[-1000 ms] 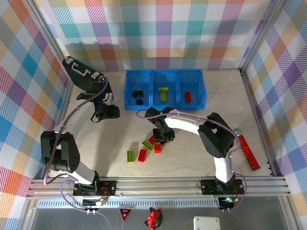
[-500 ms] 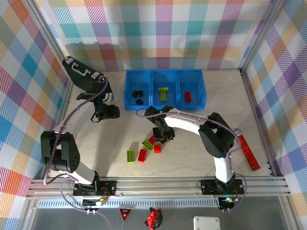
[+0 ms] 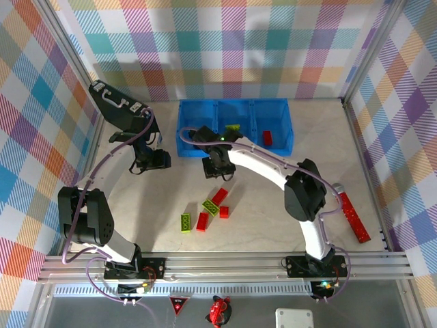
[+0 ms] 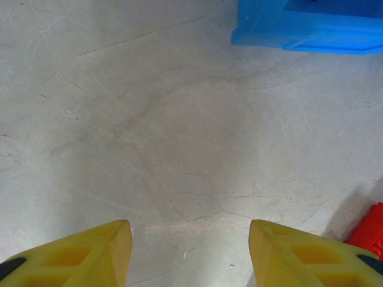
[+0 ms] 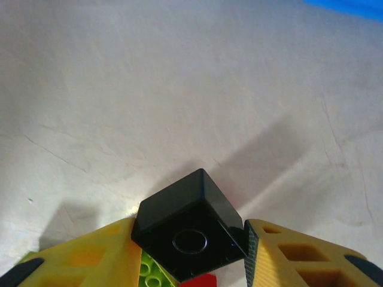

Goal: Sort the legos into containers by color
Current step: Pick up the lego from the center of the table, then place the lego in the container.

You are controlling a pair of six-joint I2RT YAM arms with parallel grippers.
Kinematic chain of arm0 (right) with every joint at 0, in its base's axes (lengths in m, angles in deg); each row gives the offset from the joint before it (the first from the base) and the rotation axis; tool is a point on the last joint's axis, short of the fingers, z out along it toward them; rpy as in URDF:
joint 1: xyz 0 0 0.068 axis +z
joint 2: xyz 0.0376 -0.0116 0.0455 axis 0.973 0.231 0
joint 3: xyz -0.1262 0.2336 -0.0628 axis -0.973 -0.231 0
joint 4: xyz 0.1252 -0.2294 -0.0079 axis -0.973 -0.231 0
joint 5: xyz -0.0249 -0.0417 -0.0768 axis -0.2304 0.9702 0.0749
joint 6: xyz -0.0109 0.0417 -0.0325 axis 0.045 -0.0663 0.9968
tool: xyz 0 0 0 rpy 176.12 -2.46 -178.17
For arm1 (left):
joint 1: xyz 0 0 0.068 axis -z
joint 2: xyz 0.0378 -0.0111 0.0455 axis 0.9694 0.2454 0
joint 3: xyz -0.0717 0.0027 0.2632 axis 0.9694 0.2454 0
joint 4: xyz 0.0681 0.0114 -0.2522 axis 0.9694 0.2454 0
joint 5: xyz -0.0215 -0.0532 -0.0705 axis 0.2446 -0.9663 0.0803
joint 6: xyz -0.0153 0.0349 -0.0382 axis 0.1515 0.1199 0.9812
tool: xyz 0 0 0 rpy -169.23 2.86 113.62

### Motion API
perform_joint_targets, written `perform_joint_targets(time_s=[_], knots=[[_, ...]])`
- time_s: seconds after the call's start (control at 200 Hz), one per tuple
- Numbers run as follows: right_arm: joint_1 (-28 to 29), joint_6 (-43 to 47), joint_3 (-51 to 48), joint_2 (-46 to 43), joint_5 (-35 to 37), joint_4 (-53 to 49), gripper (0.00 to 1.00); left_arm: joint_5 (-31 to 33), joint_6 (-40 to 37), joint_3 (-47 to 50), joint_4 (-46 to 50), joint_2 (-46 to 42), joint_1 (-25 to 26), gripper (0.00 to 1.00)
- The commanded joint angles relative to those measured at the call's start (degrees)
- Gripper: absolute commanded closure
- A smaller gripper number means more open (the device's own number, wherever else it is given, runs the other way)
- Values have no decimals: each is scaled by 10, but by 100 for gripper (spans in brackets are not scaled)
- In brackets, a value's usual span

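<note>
Over the pale marbled table [image 3: 157,198], the right gripper [image 5: 190,250] pinches a small black plastic lego brick [image 5: 187,230], likely light and rigid, by opposite corners, just near of the blue plastic tray [image 3: 276,151]. The left gripper [image 4: 190,254] gapes empty.

Pale marbled tabletop [image 3: 160,198] between pastel plaid walls [image 3: 225,48], aluminium rail [image 3: 225,263] along near edge
</note>
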Motion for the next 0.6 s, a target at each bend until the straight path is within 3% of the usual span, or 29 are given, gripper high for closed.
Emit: perform_joint_targets(time_s=[0.0, 0.375, 0.595], knots=[[-1, 37, 66, 42, 20, -38, 54, -11, -6, 9, 1, -2, -6, 46], [-14, 104, 284, 175, 52, -22, 55, 13, -3, 13, 0, -2, -6, 46], [-14, 134, 313, 207, 101, 49, 55, 52, 12, 17, 7, 2, -7, 46]])
